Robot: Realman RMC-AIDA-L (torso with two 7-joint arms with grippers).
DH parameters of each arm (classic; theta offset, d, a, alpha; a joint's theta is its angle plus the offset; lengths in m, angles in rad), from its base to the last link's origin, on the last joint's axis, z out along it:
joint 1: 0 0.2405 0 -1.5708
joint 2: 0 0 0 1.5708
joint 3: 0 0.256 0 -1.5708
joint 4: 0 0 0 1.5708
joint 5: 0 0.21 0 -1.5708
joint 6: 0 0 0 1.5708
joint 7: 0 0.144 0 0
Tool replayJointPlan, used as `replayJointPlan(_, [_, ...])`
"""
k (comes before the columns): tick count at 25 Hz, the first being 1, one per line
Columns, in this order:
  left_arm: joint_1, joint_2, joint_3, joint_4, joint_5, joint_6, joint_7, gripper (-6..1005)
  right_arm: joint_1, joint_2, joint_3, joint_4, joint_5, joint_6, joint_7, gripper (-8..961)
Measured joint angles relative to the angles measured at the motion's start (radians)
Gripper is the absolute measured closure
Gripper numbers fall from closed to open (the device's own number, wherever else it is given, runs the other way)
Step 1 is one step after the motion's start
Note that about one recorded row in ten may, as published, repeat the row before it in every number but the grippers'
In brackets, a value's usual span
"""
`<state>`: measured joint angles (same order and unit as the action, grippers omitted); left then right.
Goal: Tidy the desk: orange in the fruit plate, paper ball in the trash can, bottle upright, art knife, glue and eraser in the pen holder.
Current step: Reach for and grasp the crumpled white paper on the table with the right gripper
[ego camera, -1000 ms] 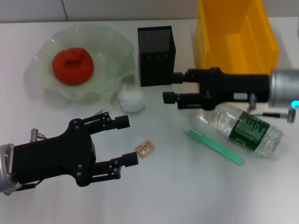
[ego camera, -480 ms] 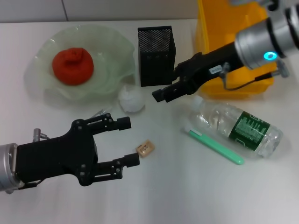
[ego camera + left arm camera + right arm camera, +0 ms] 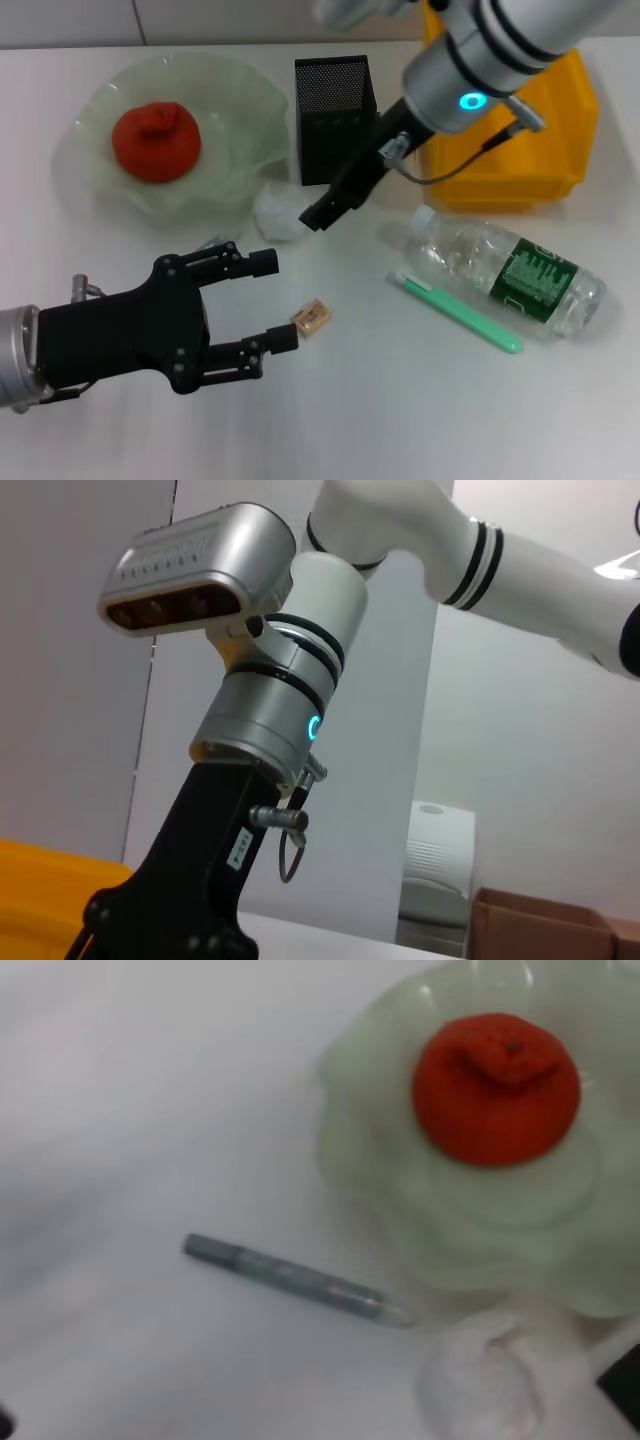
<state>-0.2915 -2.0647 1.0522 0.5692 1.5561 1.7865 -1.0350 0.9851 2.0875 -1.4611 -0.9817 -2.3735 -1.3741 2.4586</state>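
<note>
The right pincer is reaching down from the far right, its dark tip showing in the head view just at the right edge of the paper ball; its fingers are parted. The paper ball is sitting on the white table, just near of the fruit plate and near-left of the pen holder.

The left pincer is hovering well above the table at the near left with its two fingers spread wide and gripping nothing. In the head view the lower fingertip shows just beside the eraser, which is resting on the table well below the pincer.

The orange is sitting inside the fruit plate at the far left. In the right wrist view the orange is showing in the green plate, with the paper ball beside the plate's rim and a slim grey-green stick lying flat on the table with its tip close to the ball.

The bottle is lying on its side at the right, cap pointing left. A green art knife is lying flat just near of it. The trash can is standing at the far right, partly hidden behind the right arm.
</note>
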Motion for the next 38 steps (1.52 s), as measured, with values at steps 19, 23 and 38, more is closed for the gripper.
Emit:
replayJointPlan(19, [-0.003, -0.002, 0.0, 0.0, -0.001, -0.032, 0.004, 248, -0.004, 0.005, -0.298, 0.109, 0.077, 0.326, 0.066, 235])
replayJointPlan(23, [-0.004, -0.002, 0.0, 0.0, -0.001, -0.036, 0.005, 249, -0.005, 0.005, -0.303, 0.131, 0.097, 0.346, 0.066, 239])
replayJointPlan(38, [-0.005, -0.002, 0.001, -0.011, -0.001, -0.037, 0.007, 249, -0.013, 0.005, -0.33, 0.163, 0.136, 0.429, 0.056, 252])
